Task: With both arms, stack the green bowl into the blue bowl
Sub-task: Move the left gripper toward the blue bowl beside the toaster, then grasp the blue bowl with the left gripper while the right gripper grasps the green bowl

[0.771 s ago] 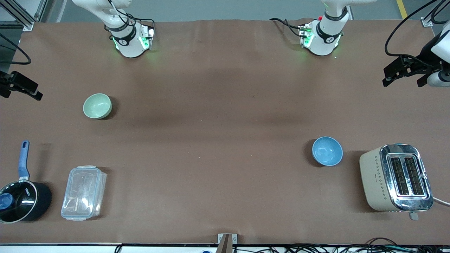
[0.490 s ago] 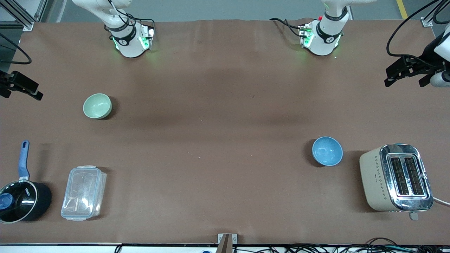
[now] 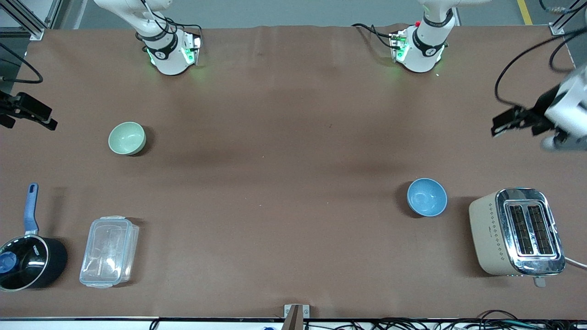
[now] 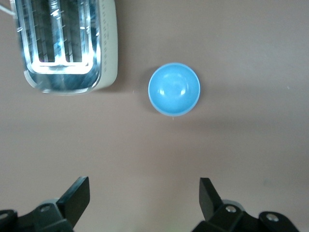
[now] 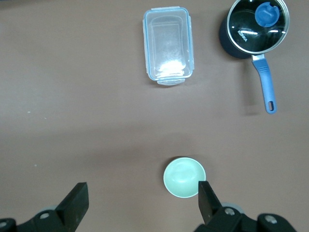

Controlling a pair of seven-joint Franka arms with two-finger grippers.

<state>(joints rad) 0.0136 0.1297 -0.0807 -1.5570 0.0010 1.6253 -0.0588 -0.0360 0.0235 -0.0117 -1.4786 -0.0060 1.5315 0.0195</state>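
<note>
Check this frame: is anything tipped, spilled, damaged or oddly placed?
Nothing stands out. The pale mint-green bowl and sky-blue bowl sit upright and empty, apart on the brown table. Both grippers, left and right, hang open above it.

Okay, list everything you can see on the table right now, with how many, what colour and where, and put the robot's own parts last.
Smooth round green bowl: one, pale mint, upright toward the right arm's end.
Smooth round blue bowl: one, sky-blue, upright beside the toaster.
Two-slot toaster: one, cream and chrome, at the left arm's end.
Clear plastic lidded container: one, transparent, nearer the camera than the green bowl.
Black saucepan with blue handle: one, beside the container.
Left end effector: black, open, high over the table's left-arm end.
Right end effector: black, open, high over the table's right-arm end.
</note>
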